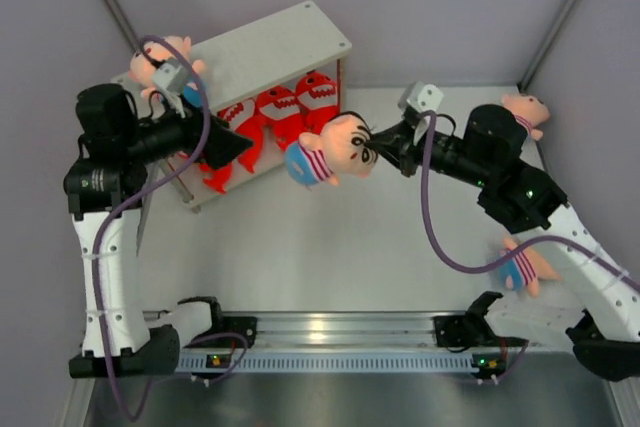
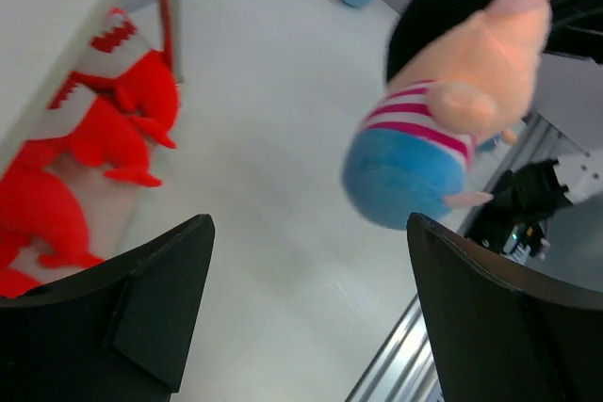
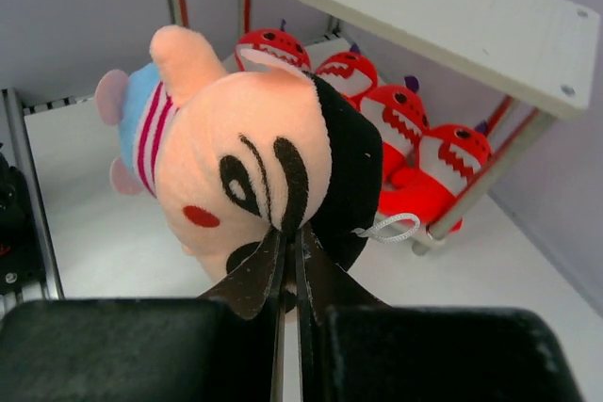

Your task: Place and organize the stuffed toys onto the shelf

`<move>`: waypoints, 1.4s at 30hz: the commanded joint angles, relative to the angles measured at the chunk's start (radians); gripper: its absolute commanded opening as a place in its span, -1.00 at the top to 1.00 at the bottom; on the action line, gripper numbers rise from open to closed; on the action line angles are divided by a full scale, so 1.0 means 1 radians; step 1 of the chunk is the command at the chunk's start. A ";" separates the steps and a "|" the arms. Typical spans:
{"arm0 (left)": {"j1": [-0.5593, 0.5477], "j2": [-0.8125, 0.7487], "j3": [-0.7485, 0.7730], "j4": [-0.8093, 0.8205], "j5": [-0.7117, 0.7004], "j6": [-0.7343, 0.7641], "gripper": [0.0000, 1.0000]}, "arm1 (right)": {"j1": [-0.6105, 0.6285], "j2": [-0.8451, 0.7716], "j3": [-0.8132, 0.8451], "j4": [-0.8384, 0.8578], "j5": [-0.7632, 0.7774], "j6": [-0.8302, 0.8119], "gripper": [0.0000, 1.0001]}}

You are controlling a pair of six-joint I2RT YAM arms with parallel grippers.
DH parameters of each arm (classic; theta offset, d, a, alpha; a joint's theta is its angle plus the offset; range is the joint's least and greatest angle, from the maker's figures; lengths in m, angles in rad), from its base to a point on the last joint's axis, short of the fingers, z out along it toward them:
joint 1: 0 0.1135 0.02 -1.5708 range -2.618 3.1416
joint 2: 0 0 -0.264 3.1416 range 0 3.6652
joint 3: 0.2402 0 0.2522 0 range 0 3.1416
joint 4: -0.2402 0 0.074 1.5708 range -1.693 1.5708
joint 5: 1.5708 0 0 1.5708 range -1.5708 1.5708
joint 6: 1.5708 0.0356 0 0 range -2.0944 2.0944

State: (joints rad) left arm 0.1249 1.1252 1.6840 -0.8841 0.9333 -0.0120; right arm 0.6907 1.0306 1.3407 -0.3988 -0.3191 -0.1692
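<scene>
1 boy doll, face-first, between right fingers

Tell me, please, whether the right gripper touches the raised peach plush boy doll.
Touching. The right wrist view shows the right gripper pinching the peach boy doll by its head.

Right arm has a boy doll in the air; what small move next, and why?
Probably bring the boy doll to the open left gripper, to hand it over for the shelf's top board: four sharks crowd beneath it, while on it sits only one other doll.

Black-and-white arms (purple cables)
</scene>
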 commanded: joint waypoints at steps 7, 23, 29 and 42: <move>-0.248 -0.053 -0.055 -0.185 -0.047 0.228 -0.97 | 0.255 0.233 0.259 -0.112 0.159 -0.217 1.00; -0.288 -0.038 -0.104 -0.222 -0.151 0.331 -0.93 | 0.458 0.434 0.486 -0.141 0.206 -0.452 1.00; -0.288 -0.005 -0.107 -0.220 -0.056 0.281 0.49 | 0.460 0.431 0.454 -0.075 0.166 -0.451 1.00; -0.286 -0.024 -0.020 -0.147 -0.209 0.060 1.00 | 0.426 0.310 0.233 0.265 0.610 -0.064 -0.79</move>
State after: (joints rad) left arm -0.1589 1.1213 1.6192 -1.1107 0.7773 0.1627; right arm 1.1313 1.4242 1.6157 -0.3618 0.0677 -0.4942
